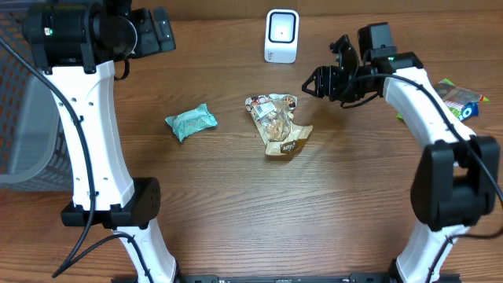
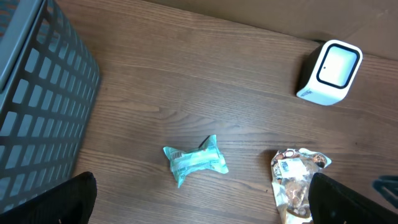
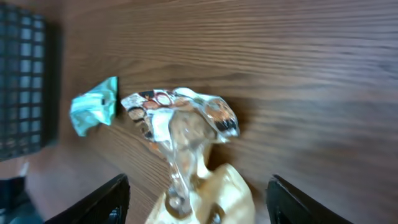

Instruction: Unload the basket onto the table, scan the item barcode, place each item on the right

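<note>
Finding the crumpled clear-and-tan plastic snack bag (image 1: 277,126) lying loose near the middle of the brown wooden counter (image 1: 236,204), touching neither pincer. Hovering the right pincer (image 1: 310,85) just beside it, off to its right and a little farther from the robot, with black fingers (image 3: 109,199) spread well apart and clamping on nothing; looking down through that wrist camera and framing the bag between the two fingers. Keeping the left pincer (image 1: 161,33) well away at the far left, near the grey slatted plastic basket (image 1: 20,118), likewise spread wide and empty. Reading the bag's long axis as running from the clear, glossy end at the far left to the tan end nearer the robot, slightly slanted, so judging a grasp across the narrow middle as the likeliest fit. Judging the right arm as plainly the nearer one, needing only a short reach leftward and down. Noting the white boxy barcode scanner (image 1: 281,35) standing at the far edge, almost straight beyond the bag, window turned up toward the overhead view. Spotting a teal crinkled packet (image 1: 190,122) well apart to the left. Seeing a pale label on the bag, but failing to tell whether it carries the barcode.
</note>
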